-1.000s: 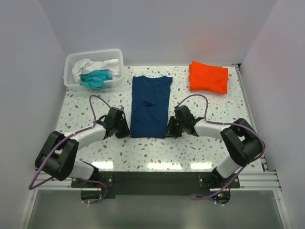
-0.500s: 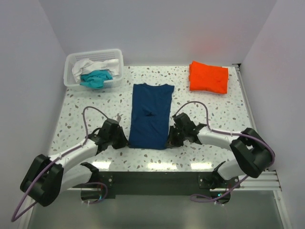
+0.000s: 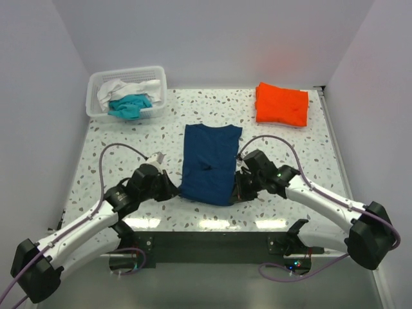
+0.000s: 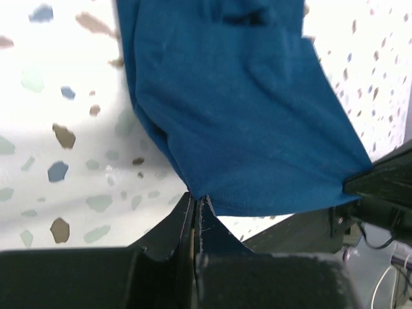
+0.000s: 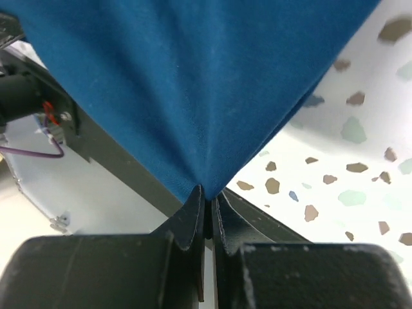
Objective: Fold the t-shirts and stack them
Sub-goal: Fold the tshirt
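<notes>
Lengthwise near-to-far, navy t-shirt (image 3: 209,161); left hand (image 3: 172,191), right hand (image 3: 237,193) each clenched on near corner.

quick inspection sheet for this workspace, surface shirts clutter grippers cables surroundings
surface: speckled white table, no spills seen
job's things: navy shirt folded lengthwise at mid-table; orange shirt folded at far right; teal shirt and white shirt bunched in the basket
clutter: white basket at far left corner
grippers: left gripper shut on the navy shirt's near left corner; right gripper shut on its near right corner
cables: purple cables loop above each arm, off the cloth
surroundings: plain pale walls
</notes>
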